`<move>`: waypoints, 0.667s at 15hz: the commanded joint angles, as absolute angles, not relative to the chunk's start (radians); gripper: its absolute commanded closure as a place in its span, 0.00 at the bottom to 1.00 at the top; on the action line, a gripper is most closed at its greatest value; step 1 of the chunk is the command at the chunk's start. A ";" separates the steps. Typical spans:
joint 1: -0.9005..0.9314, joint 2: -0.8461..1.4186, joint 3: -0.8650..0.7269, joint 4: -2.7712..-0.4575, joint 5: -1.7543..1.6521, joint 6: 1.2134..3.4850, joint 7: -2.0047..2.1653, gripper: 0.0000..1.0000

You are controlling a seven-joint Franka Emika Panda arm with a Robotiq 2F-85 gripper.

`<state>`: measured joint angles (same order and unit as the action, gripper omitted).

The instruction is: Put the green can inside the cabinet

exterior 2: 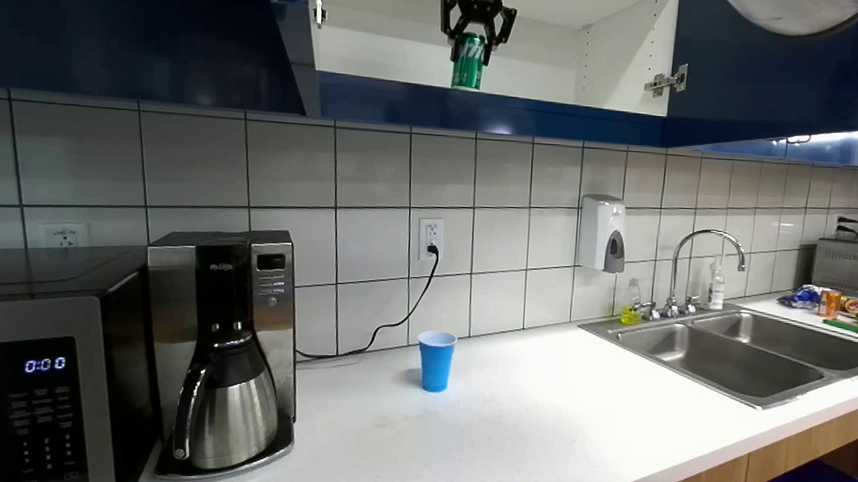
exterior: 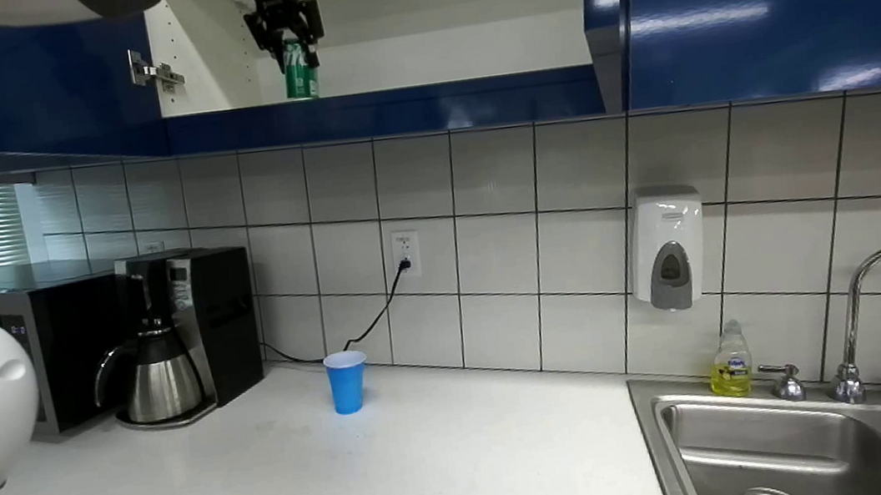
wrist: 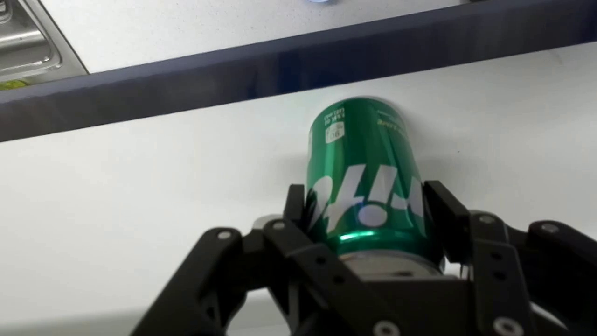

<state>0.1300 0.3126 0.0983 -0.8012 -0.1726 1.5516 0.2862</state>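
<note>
Green Sprite can (wrist: 366,177), and it was in! I had it roughly upright within the swung-wide blue wall cabinet (exterior: 457,43), close behind the front rail (exterior 2: 556,112), as both exterior views showed. My gripper (exterior 2: 471,55) was around the can's upper half, fingers (wrist: 447,214) against both sides, no gap that I could see. So the big part of the job, getting it past that rail and over the pale shelf (wrist: 140,200), looked done to me. But was it down? The wrist view put its base right above or on the shelf; which of the two, I could not tell. What I judged was left: settle the base if it hung clear, finish spreading the fingers, back out without tipping it. Release had begun! Being so near the rail was my one worry; a little deeper seemed safer.
</note>
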 commanded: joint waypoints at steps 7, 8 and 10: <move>0.140 0.355 0.089 -0.705 -0.185 1.509 0.311 0.00; 0.136 0.348 0.091 -0.712 -0.177 1.511 0.305 0.00; 0.130 0.329 0.096 -0.732 -0.163 1.511 0.295 0.00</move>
<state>0.1330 0.3426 0.0923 -0.7397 -0.1760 1.5407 0.2952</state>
